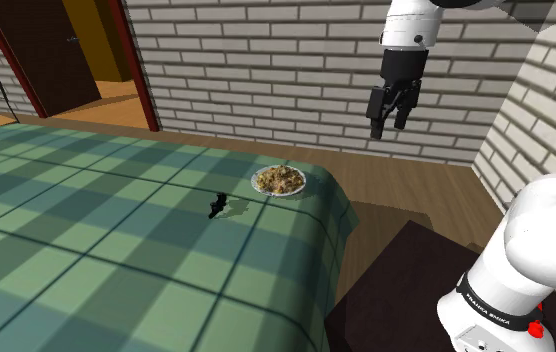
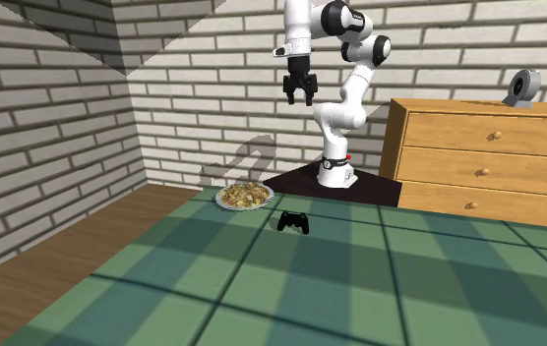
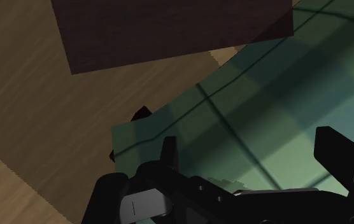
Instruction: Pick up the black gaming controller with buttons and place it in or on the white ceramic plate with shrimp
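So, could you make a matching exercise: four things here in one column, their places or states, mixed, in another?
1 small black game controller
2 round white plate of food
3 black two-finger gripper
4 light wooden dresser

A open, high in the air
B by the brick wall
C nearest the green checked cover's corner
D on the cover, not touching the plate

Pairs: 1-D, 2-C, 3-A, 4-B

Bed cover (image 1: pixel 116 250) reads as matt cloth, green plaid, zero shine. Walls (image 1: pixel 266 60) are rough pale brick with grey mortar lines. Floor (image 1: pixel 406 190) is brown wood planks, pretty dull finish. The dresser (image 2: pixel 478 157) is a lighter, warmer wood, smooth, with little round knobs (image 2: pixel 497 135). The arm (image 1: pixel 541 240) has a smooth, glossy white shell, and the gripper (image 1: pixel 387 128) is flat matt black. Controller (image 2: pixel 293 223) is black, finish too small to call. Plate (image 2: pixel 224 202) rim looks plain smooth white. Stand (image 3: pixel 169 32) top is dark with a fine grainy texture.
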You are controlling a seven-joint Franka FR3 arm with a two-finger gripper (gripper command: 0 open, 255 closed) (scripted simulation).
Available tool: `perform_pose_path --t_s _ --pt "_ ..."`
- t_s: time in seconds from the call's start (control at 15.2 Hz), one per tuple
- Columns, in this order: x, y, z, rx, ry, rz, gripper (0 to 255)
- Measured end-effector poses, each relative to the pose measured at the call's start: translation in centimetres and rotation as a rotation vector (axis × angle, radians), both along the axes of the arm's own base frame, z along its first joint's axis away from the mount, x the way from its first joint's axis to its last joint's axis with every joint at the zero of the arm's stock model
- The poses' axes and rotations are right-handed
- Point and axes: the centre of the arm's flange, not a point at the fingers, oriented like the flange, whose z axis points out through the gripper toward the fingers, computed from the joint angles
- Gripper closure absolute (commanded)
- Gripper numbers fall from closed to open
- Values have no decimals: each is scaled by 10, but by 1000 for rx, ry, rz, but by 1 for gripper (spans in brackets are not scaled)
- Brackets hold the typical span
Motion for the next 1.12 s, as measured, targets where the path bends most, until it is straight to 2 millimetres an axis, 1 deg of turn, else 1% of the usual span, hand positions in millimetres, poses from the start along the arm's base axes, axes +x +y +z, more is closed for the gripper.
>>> perform_pose_path --t_s 0.07,0.2,0.33,0.4,0.46,0.53,0.66,0.73,0.99,1.12 --pt "0 0 0 0 0 0 0" --pt "10 9 -7 3 -2 -8 0" --pt "22 26 -19 7 -4 -21 0" --pt "32 35 -25 10 -6 -28 0" --pt "37 43 -31 12 -8 -35 0" --pt "46 50 -34 15 -10 -42 0" --pt "63 67 -48 20 -13 -56 0" --pt "68 76 -52 23 -15 -63 0" --pt "97 104 -78 32 -23 -92 0" --pt "113 122 -90 37 -27 -107 0"
